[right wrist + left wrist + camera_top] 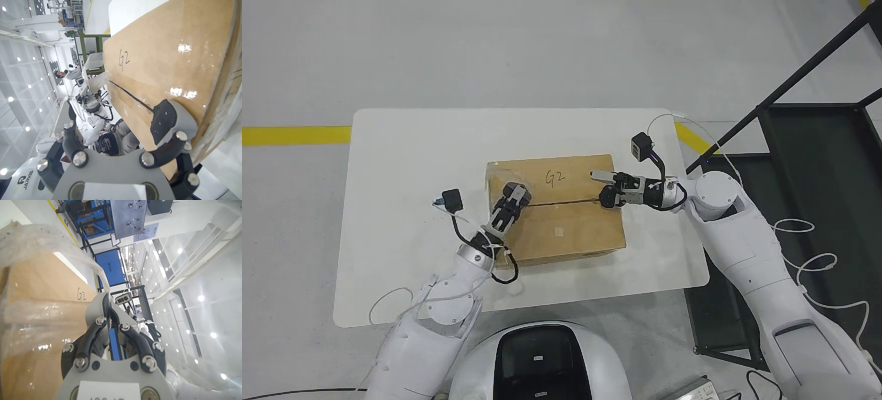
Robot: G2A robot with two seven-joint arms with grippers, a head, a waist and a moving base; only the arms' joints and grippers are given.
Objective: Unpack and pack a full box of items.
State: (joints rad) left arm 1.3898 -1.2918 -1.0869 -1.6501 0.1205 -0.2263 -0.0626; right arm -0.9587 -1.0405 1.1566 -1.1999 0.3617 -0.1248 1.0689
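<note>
Our left gripper point(511, 198) pinches the tape strip point(92, 57) on the box point(562, 235); our right gripper point(602, 188), jaws spread, rests on the lid point(572, 178); we should peel slowly along the seam point(562, 203).

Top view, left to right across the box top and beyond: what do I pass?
First the left gripper, pinching tape → G2 mark → right gripper, open → black rack.
</note>
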